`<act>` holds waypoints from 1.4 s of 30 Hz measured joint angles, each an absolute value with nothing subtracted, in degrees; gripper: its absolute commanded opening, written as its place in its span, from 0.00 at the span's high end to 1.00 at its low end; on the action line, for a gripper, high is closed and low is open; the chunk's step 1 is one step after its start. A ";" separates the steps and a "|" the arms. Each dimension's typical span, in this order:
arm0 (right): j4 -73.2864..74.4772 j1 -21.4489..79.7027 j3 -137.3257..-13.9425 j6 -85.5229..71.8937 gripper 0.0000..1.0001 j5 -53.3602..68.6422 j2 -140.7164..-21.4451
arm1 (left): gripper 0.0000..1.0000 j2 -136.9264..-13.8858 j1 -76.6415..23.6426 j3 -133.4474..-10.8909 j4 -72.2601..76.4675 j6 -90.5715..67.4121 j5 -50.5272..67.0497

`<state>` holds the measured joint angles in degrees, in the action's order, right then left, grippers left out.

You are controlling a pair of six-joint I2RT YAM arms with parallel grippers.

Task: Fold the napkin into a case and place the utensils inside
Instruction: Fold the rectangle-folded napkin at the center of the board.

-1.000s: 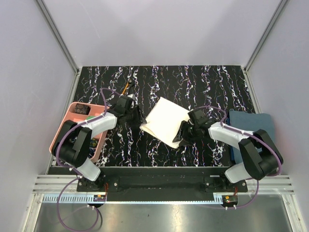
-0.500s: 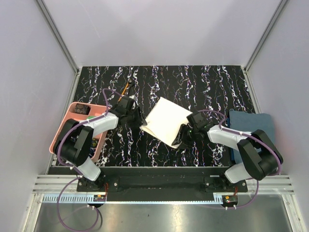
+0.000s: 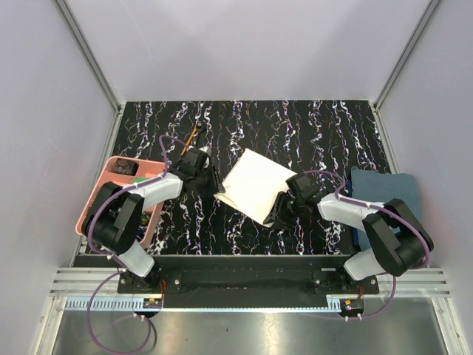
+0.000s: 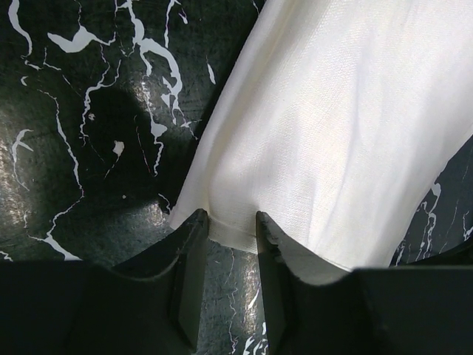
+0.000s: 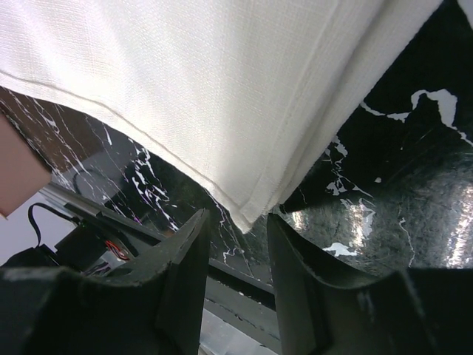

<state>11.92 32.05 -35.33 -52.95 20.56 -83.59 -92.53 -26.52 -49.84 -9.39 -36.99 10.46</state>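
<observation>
At centre of the top view, napkin (image 3: pixel 255 185) on the table (image 3: pixel 310 126), my left gripper (image 4: pixel 228 222) jaws spread astride one corner (nothing pinched), right gripper (image 5: pixel 238 222) likewise spread.

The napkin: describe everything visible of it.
The napkin is plain cream woven cloth with a stitched hem, lying spread and turned like a diamond on the black marbled table. Its left corner sits between the open fingers of the left claw; its near corner points into the open right claw.
</observation>
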 measured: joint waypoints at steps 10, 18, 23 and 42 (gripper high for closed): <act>11.57 32.12 -35.33 -53.60 0.62 20.53 -83.33 | 0.64 -92.53 -26.87 -49.84 -9.43 -36.42 9.56; 11.60 32.16 -35.35 -53.82 0.94 20.34 -83.53 | 0.73 -92.53 -27.51 -49.80 -9.63 -35.90 8.51; 12.03 32.21 -35.35 -53.34 1.00 19.64 -83.64 | 0.80 -92.53 -27.51 -49.80 -10.55 -35.18 7.03; 17.91 32.27 -35.03 -48.23 1.00 12.91 -80.01 | 0.60 -91.64 -28.18 -49.15 -12.40 -34.09 4.19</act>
